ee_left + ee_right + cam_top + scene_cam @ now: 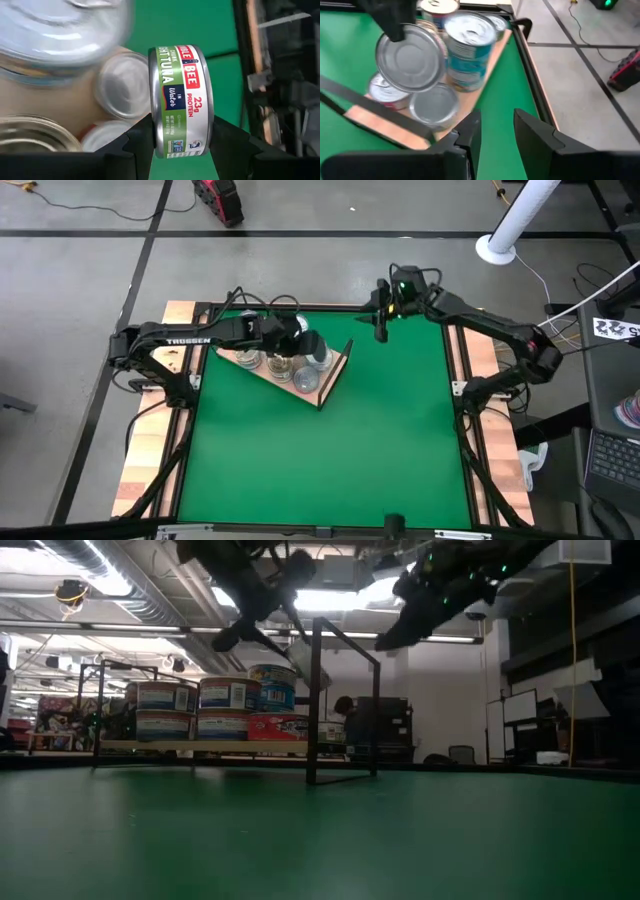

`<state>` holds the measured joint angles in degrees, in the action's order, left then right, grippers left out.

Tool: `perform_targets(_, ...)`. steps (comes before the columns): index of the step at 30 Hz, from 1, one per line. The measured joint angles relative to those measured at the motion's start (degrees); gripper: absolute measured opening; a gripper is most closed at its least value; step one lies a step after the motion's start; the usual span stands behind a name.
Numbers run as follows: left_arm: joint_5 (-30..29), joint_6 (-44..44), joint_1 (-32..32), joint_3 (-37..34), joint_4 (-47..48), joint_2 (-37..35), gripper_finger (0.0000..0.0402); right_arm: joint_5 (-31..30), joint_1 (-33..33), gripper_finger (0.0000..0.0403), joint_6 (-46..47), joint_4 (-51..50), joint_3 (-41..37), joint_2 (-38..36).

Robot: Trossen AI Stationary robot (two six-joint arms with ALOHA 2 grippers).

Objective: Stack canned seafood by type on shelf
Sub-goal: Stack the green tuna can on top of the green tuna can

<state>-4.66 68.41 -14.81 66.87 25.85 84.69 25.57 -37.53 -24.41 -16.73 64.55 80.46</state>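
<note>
Green matting (pixel 330 440) covers the table, and the shelf (pixel 322 385), a light wooden board with a black wire end frame, is set at an angle near its far left corner. On the board the tins are grouped into short stacks (pixel 225 710), labels facing outward (a sorting by kind appears to be the reason, though most labels cannot be read).

A tuna can (pixel 180 102) with a green label is clamped across its flat faces by the left gripper (pixel 177 137), so it is carried on edge above the stacked cans (pixel 122 85). That grip probably leaves the rim free, so the tin can be turned flat and lowered onto a matching stack. Which stack is meant cannot be told.

The right gripper (pixel 495 130) is held off beside the board near the table's far edge, its fingers slightly parted around nothing, apparently kept clear so the left arm has room.
</note>
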Motion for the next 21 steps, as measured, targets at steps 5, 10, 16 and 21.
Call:
perform_targets(5,0.1,3.6,-1.2,-2.8,-2.7,0.0,0.0159,5.4,-4.7,0.0115,-0.1,4.0,0.0,5.9)
perform_targets(10,0.2,7.8,-1.2,-5.3,-7.7,0.1,0.0159,8.6,-6.6,0.0115,-0.1,9.0,0.0,11.3)
perform_targets(16,0.1,11.6,-1.3,-6.8,-8.8,0.1,0.0159,8.6,-6.8,0.0115,-2.3,12.8,0.0,15.9)
perform_targets(21,-0.2,13.9,-1.4,-7.4,-8.7,0.2,0.0159,12.1,-6.8,0.0115,-5.4,12.8,0.0,19.0)
